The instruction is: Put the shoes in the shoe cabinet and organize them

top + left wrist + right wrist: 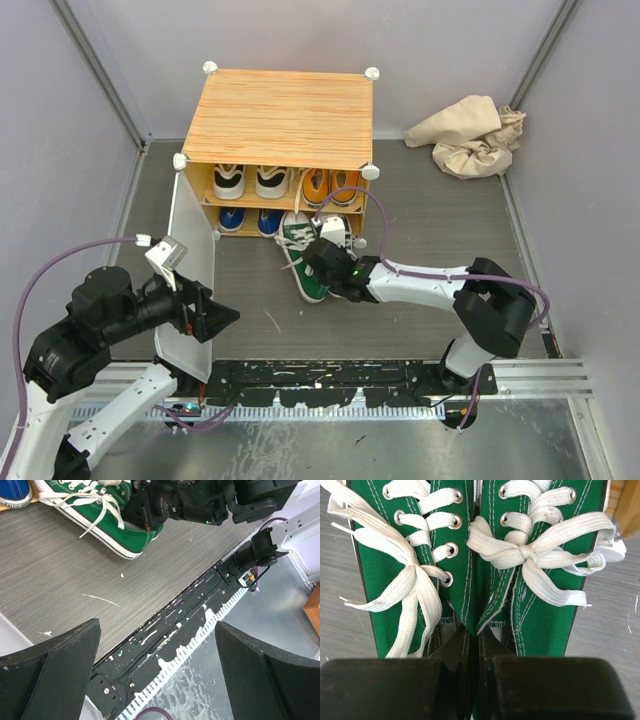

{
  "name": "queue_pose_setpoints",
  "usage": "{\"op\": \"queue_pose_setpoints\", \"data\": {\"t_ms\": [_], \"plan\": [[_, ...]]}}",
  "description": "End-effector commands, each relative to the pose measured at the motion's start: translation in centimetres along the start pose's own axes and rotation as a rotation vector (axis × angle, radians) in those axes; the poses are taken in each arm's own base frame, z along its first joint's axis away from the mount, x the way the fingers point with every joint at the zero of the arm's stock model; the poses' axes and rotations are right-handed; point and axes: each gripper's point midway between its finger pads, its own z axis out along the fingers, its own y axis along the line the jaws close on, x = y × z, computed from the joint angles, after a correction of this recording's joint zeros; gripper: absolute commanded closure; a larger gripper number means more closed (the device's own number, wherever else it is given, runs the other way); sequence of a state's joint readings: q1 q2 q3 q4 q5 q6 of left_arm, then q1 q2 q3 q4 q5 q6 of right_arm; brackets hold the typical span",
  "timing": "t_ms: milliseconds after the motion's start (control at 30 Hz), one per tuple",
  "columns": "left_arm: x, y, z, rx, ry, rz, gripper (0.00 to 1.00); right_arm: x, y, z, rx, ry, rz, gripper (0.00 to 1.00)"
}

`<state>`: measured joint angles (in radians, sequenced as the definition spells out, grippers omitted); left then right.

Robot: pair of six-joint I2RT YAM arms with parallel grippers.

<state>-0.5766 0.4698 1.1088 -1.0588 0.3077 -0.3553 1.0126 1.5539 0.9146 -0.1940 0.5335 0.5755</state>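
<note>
Laces on the green sneakers (470,580) are tied in white bows, and the pair fills your right wrist view, side by side. Your right gripper (475,647) has its jaws closed together on the two inner collars where the shoes meet, pinching both at once. A strip of small print shows on the lining of the left-hand shoe, but it is too small to read.

From above, you can see that pair just in front of the shoe cabinet (280,115), at its lower right opening, white toe caps pointing in toward the shelf and heels toward you. Your left wrist view shows the nearer sole down at the table (440,230); you cannot tell whether it rests there or hangs just clear.

Inside the cabinet, the white-and-black pair (250,182) stands on the upper shelf at the left, with the orange pair (330,187) just beside it on the right. The blue pair (248,220) sits below, on the left.

The white door (190,250) stands open at the cabinet's left side. Your left gripper (210,318) is at the door's near edge, jaws spread wide apart. A crumpled beige cloth (470,135) lies at the far right, well apart from the cabinet
</note>
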Motion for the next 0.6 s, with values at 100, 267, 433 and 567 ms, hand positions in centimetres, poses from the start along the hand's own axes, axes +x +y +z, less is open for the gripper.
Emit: {"op": "queue_pose_setpoints", "data": {"t_ms": [100,267,433,567], "plan": [[-0.9,0.2,0.6,-0.012,-0.014,0.009,0.02,-12.0,2.7,0.0,-0.067,-0.351,0.195,0.99],[-0.9,0.3,1.2,-0.009,0.0,0.009,0.02,-13.4,1.8,1.9,-0.033,-0.381,0.213,0.99],[-0.8,0.3,1.5,-0.006,0.008,0.009,0.02,-14.6,0.6,3.8,0.051,-0.411,0.221,0.97],[-0.6,0.4,1.6,-0.006,0.012,0.009,0.02,-14.1,0.0,5.1,0.114,-0.391,0.209,0.65]]}}
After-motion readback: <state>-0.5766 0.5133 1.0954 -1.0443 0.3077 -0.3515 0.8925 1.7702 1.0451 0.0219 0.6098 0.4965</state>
